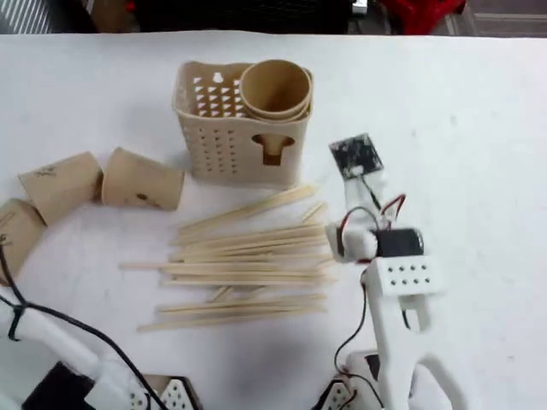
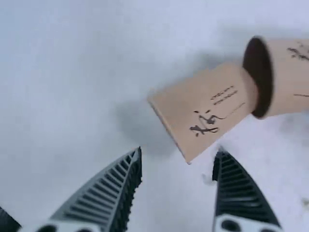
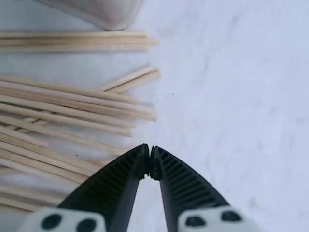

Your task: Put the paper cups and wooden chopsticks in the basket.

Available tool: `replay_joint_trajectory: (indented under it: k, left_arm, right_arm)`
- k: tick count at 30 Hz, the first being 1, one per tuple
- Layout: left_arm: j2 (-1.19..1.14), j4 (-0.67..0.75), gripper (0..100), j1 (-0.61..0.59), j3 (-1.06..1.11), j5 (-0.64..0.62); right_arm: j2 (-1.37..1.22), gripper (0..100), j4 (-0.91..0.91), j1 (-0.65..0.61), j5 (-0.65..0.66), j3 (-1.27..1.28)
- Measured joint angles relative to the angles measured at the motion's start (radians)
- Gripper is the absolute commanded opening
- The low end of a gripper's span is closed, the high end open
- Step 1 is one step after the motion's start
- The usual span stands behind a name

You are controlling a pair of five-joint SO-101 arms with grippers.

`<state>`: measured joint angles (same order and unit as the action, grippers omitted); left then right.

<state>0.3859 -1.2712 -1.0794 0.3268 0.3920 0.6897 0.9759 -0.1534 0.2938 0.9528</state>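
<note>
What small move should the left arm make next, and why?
Probably ease the left gripper forward and down so its open fingers straddle the nearest brown paper cup. That cup lies on its side on the white table, close before the fingertips and not yet gripped.
</note>
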Motion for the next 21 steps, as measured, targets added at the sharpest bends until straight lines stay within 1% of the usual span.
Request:
replay_joint_trajectory:
  k: [5, 11, 16, 21]
  left_arm:
    - [0.0, 0.173, 26, -0.11, 0.19, 0.0]
    - [0.0, 0.295, 26, -0.115, 0.371, -0.003]
    - [0.0, 0.371, 26, -0.041, 0.431, -0.049]
    - [0.0, 0.391, 26, 0.037, 0.434, -0.066]
  right_arm:
    - [0.0, 1.8, -0.015, -0.005, 0.009, 0.02]
    - [0.0, 1.8, -0.017, -0.005, 0.009, 0.026]
    - [0.006, 1.8, -0.017, -0.005, 0.009, 0.041]
    - [0.006, 1.8, -0.017, -0.005, 0.009, 0.041]
